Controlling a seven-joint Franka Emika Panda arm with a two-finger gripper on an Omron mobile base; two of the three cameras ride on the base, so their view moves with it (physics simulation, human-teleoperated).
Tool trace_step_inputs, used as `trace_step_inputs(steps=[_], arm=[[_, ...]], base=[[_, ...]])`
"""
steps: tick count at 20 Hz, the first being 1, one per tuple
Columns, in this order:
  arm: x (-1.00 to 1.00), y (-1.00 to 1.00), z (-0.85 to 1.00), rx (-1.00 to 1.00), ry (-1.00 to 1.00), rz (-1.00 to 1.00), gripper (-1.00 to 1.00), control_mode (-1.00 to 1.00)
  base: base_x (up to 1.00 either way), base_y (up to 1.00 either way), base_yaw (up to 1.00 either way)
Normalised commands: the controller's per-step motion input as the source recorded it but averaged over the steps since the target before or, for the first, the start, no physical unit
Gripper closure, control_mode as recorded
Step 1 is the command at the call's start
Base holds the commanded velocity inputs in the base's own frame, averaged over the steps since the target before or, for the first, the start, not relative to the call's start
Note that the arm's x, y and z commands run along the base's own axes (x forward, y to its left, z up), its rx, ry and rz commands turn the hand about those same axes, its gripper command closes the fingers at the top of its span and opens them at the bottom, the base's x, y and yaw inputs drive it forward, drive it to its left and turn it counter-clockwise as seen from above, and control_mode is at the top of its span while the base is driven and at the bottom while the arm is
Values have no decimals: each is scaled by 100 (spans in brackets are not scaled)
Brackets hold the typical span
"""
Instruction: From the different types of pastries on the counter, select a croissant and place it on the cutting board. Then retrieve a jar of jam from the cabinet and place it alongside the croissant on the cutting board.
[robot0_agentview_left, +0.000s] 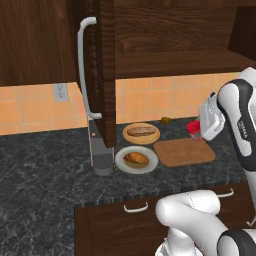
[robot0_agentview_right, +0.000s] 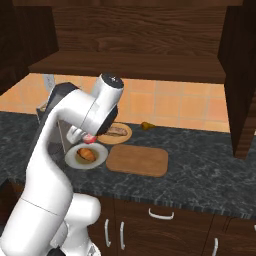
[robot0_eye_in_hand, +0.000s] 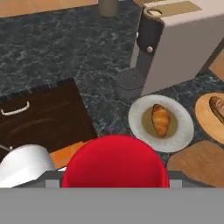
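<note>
Right up close in our hand view is the big red lid of the jar of jam (robot0_eye_in_hand: 115, 161), and it sits so near that we judge our gripper (robot0_agentview_left: 196, 131) is holding it, with the fingers closed in on its sides, though we cannot see the tips themselves. From the left base view the jar hangs just above the far edge of the cutting board (robot0_agentview_left: 184, 152), which is bare. The croissant (robot0_agentview_left: 136, 158) is on the round pale plate (robot0_agentview_left: 120, 159) just beside the board, toward the open cabinet (robot0_agentview_left: 102, 65) door, so it is not on the board yet. The longer roll (robot0_agentview_left: 140, 131) rests on the tan plate (robot0_agentview_left: 155, 134) just behind the pale one. To do this well, we think we should come down slowly and keep the jar upright. We should set it near one side of the board, so there is room next to it for the croissant, and let go only when it stands flat.
</note>
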Motion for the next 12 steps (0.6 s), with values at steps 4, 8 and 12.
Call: trace_step_inputs(steps=[4, 8, 12], arm=[[4, -19, 0, 4, -21, 33, 100, -100], [36, -20, -35, 11, 0, 41, 100, -100], [42, -18, -33, 7, 0, 41, 100, -100]], base=[[0, 0, 0], [0, 0, 0], [0, 0, 0]])
